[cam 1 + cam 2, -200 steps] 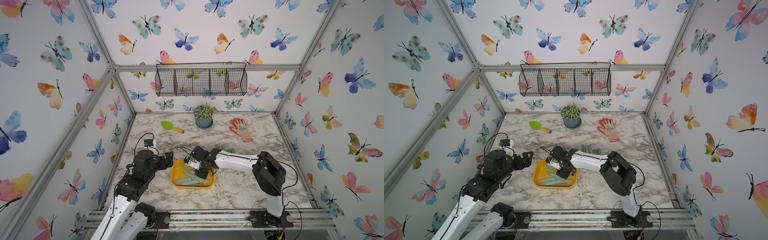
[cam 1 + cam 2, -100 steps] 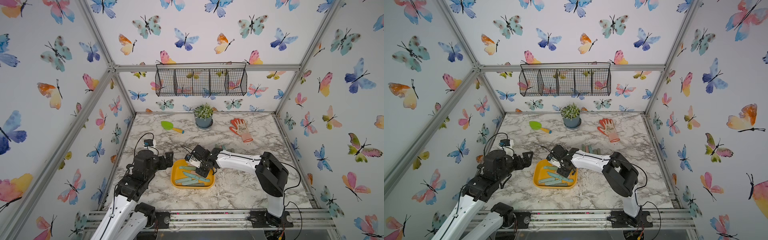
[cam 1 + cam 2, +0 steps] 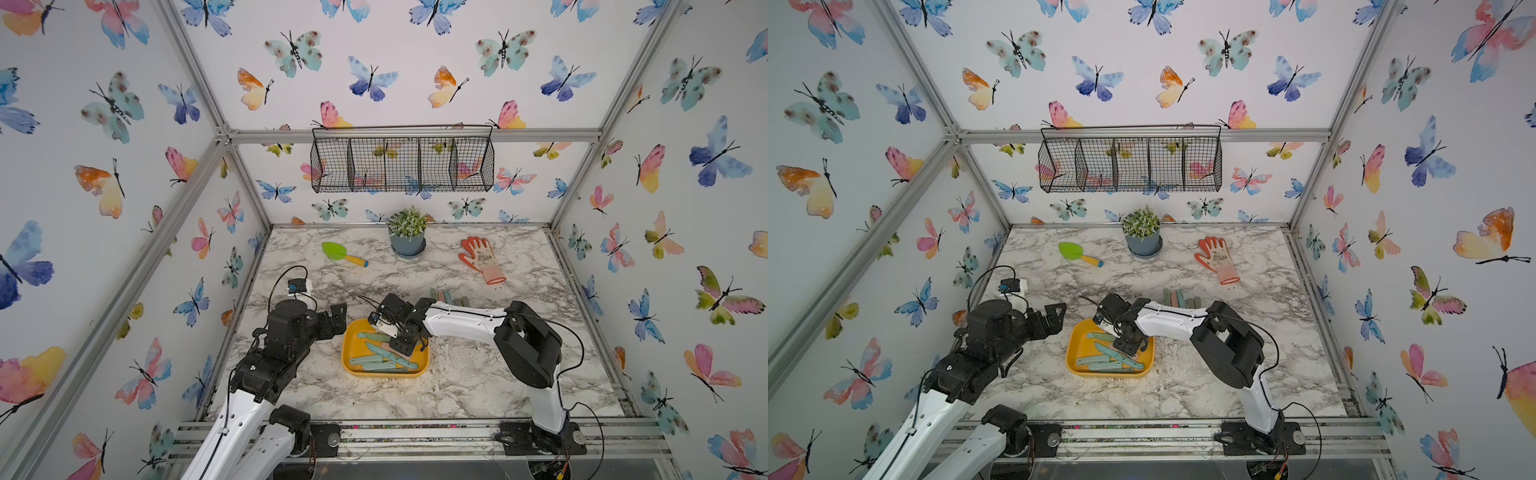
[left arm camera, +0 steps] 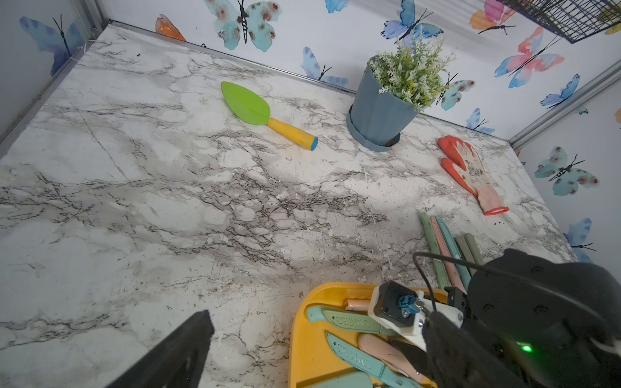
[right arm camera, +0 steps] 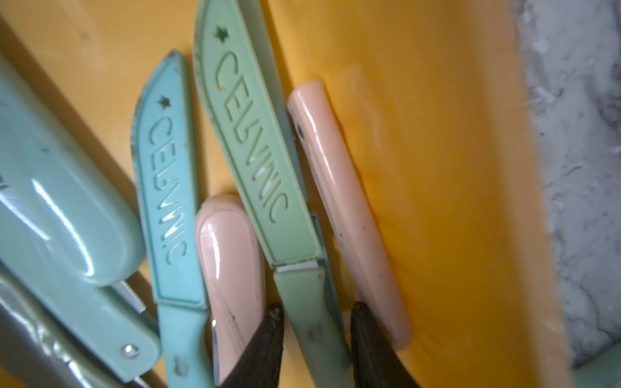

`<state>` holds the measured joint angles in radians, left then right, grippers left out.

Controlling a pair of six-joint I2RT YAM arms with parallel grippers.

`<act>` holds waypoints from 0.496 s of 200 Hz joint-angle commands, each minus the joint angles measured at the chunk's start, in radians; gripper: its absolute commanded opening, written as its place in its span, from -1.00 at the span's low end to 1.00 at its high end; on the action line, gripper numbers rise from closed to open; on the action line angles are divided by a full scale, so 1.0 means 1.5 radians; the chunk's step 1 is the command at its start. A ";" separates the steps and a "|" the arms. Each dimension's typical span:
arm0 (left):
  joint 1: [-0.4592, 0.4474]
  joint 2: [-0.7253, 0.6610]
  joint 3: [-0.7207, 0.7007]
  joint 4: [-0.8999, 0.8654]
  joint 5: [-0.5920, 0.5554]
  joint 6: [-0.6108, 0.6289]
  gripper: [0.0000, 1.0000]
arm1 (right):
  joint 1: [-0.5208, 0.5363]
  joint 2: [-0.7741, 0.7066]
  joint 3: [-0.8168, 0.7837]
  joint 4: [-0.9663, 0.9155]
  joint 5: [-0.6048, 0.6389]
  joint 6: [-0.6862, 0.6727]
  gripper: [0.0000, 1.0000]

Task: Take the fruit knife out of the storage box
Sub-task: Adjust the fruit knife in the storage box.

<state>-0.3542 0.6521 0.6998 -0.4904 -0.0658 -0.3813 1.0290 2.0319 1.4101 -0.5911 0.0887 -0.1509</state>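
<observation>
Grasp step; inside the storage box (image 5: 437,168) the right gripper (image 5: 317,309) straddles the green fruit knife (image 5: 255,151), whether pinching I cannot tell; next: squeeze firmly, lift out.

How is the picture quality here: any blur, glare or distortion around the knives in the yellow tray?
Right wrist view: motion-smeared toward the tray rim, glare streaks on the glossy pale green knife, lettering readable. Left wrist view: sharp, only the left fingers out of focus. Both top views: wide-angle perspective splays the frame, knives tiny.
</observation>
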 commanded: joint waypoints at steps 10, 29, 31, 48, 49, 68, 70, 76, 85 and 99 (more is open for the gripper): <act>0.002 -0.005 -0.002 0.002 -0.010 0.007 0.97 | 0.003 0.022 0.008 -0.017 -0.011 -0.004 -0.39; 0.002 -0.006 -0.002 0.002 -0.011 0.006 0.97 | 0.003 0.011 0.004 -0.013 -0.015 0.000 -0.46; 0.002 -0.005 -0.002 0.002 -0.010 0.007 0.97 | 0.003 0.009 0.003 -0.012 -0.015 0.001 -0.47; 0.003 -0.006 -0.002 0.002 -0.010 0.007 0.97 | 0.003 -0.005 0.000 -0.006 -0.019 0.004 -0.53; 0.003 -0.005 -0.002 0.002 -0.010 0.007 0.97 | 0.003 -0.007 0.000 -0.006 -0.019 0.004 -0.54; 0.003 -0.005 -0.002 0.002 -0.010 0.007 0.97 | 0.003 -0.021 0.000 -0.005 -0.023 0.008 -0.58; 0.003 -0.005 -0.002 0.002 -0.010 0.007 0.97 | 0.003 -0.022 0.000 -0.005 -0.023 0.009 -0.58; 0.002 -0.006 -0.002 0.002 -0.009 0.007 0.97 | 0.003 -0.027 0.000 -0.006 -0.024 0.010 -0.58; 0.002 -0.006 -0.002 0.002 -0.011 0.007 0.97 | 0.003 -0.034 0.000 -0.006 -0.027 0.012 -0.59; 0.003 -0.006 -0.002 0.002 -0.009 0.007 0.97 | 0.003 -0.046 -0.003 -0.004 -0.033 0.015 -0.59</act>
<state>-0.3542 0.6521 0.6998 -0.4904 -0.0658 -0.3813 1.0302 2.0197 1.4143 -0.5911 0.0647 -0.1490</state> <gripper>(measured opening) 0.985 0.212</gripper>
